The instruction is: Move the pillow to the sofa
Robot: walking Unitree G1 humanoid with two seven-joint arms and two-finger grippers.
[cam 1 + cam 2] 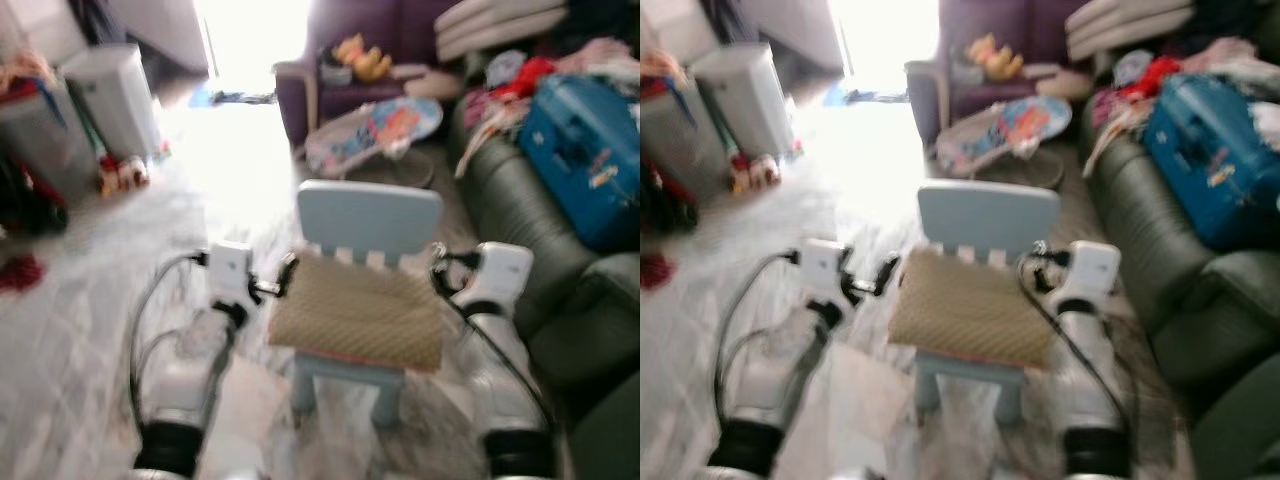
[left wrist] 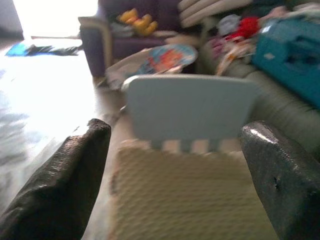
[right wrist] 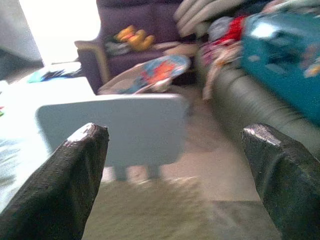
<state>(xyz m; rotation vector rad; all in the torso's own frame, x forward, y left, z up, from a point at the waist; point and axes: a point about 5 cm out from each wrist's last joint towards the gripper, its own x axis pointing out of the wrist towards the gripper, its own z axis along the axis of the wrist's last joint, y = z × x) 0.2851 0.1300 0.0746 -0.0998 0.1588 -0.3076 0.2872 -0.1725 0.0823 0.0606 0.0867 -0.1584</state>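
The pillow (image 1: pixel 358 315), tan and flat, lies on the seat of a small pale blue chair (image 1: pixel 369 222), its back edge against the chair's backrest. The left gripper (image 1: pixel 283 279) is at the pillow's left edge, the right gripper (image 1: pixel 438 272) at its right edge near the chair's backrest; whether either touches the pillow cannot be told through the blur. In both wrist views the black fingers (image 2: pixel 65 185) stand wide apart, with nothing between them but the pillow and chair beyond. Both silver arms reach forward on either side of the chair, wrists level with the seat. The dark green sofa (image 1: pixel 540 240) stands just right of the chair, with a blue suitcase (image 1: pixel 580 150) on it.
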